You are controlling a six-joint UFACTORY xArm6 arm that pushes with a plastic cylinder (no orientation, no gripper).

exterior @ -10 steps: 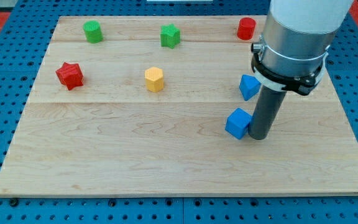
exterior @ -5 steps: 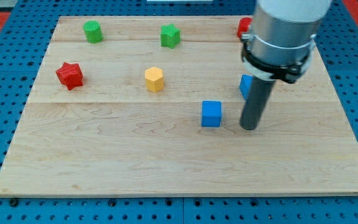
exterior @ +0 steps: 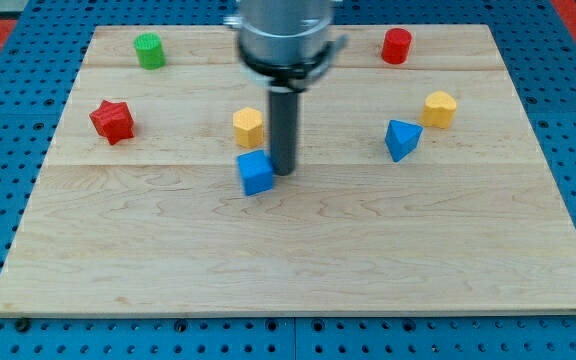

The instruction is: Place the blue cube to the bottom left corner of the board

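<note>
The blue cube has travelled leftward from the board's right half to just left of centre, my tip touching its right face; no claw fitted; the near-left corner remains well off.

No text, label, brand, number or sign can be read anywhere here.

We're seeing the wood board carrying blocks: blue cube mid, yellow hexagon behind it, red star left, green cylinder far left, red cylinder far right, blue triangular block & yellow block right.
</note>
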